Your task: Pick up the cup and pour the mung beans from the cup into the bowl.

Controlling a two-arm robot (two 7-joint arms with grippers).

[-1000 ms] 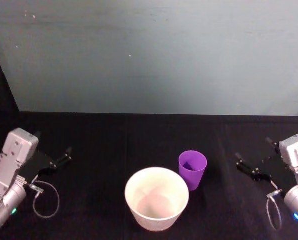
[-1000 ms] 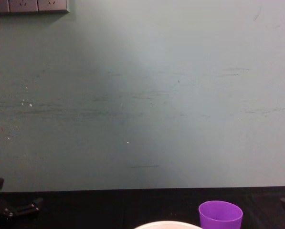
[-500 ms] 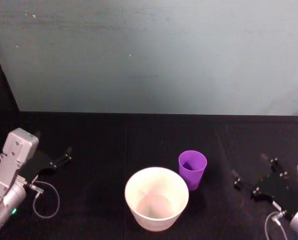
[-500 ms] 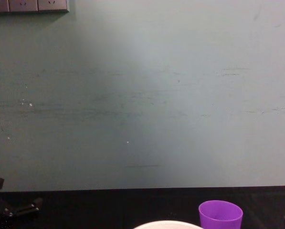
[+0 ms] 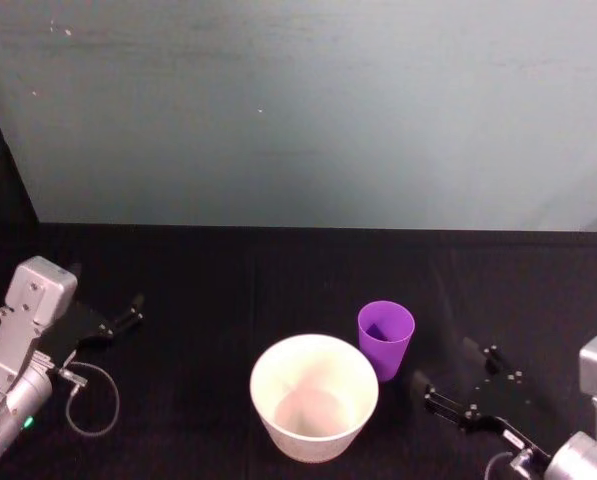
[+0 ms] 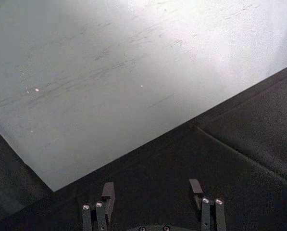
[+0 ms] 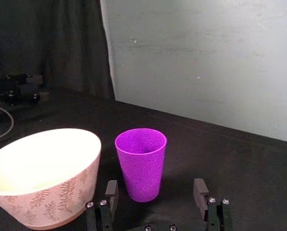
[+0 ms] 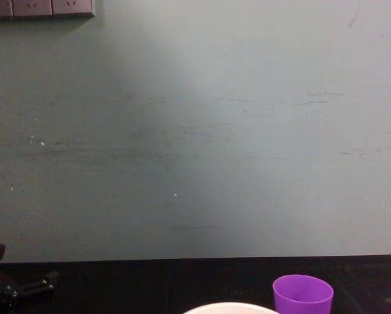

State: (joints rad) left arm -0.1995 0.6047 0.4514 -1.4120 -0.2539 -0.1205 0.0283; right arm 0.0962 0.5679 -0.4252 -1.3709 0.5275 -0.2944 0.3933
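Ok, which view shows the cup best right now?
The right wrist view: the cup stands upright, whole from rim to base, beside the bowl, ahead of the open right gripper. The head view has the cup smaller, from above; the chest view cuts off its base. The left gripper sits parked at the table's left.

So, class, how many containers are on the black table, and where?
2. The purple cup stands upright right of centre; the bowl sits beside it, on its left and nearer the robot. The open right gripper faces the cup.
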